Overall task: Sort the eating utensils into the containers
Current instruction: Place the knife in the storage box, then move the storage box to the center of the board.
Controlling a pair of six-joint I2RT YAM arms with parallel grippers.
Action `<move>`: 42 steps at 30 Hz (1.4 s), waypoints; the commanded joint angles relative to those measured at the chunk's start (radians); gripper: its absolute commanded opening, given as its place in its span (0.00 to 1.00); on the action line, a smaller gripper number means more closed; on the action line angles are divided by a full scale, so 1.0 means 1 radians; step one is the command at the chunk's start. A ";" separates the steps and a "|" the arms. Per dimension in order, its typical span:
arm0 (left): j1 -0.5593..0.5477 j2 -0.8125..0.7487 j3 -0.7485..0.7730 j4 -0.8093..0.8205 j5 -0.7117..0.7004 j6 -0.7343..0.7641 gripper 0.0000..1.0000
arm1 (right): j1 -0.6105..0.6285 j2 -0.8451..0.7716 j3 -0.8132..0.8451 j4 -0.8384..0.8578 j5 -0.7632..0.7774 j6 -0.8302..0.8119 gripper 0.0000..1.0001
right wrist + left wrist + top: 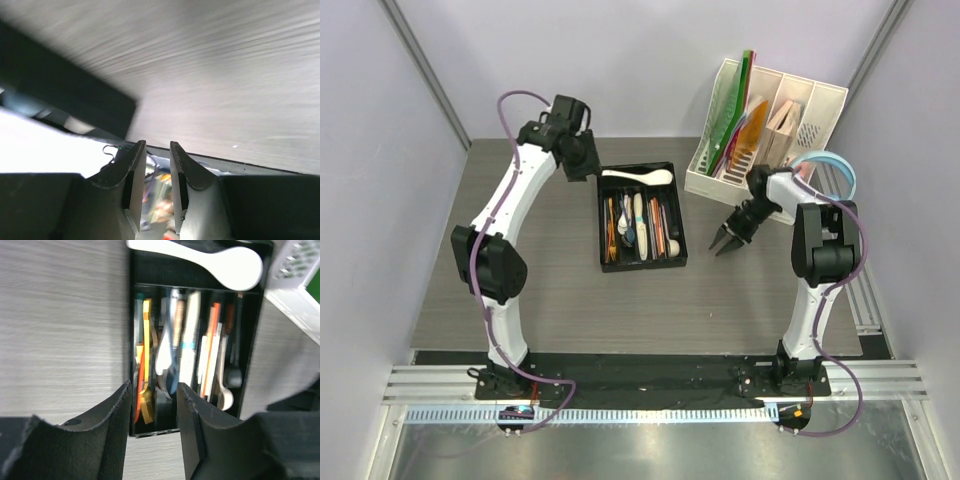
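Note:
The black cutlery tray (678, 215) lies mid-table with utensils in its long compartments. A white ceramic soup spoon (640, 177) lies across its far compartment. In the left wrist view the tray (250, 355) holds an orange chopstick (140, 375), a gold fork (146, 340), steel and white pieces (190, 335) and the white soup spoon (225, 265). My left gripper (583, 165) hangs by the tray's far left corner; it is open and empty (153, 387). My right gripper (725, 243) is to the right of the tray, open and empty (156, 145), above bare table.
A white slotted file organiser (765, 125) with folders stands at the back right. Light-blue headphones (832, 165) lie beside it, behind the right arm. The right wrist view shows the table's near edge (240, 167) and a blurred dark shape (65, 95).

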 commanded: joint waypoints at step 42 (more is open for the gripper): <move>0.073 0.073 -0.111 0.091 0.244 0.046 0.41 | 0.453 0.008 0.656 0.002 0.587 -0.282 0.44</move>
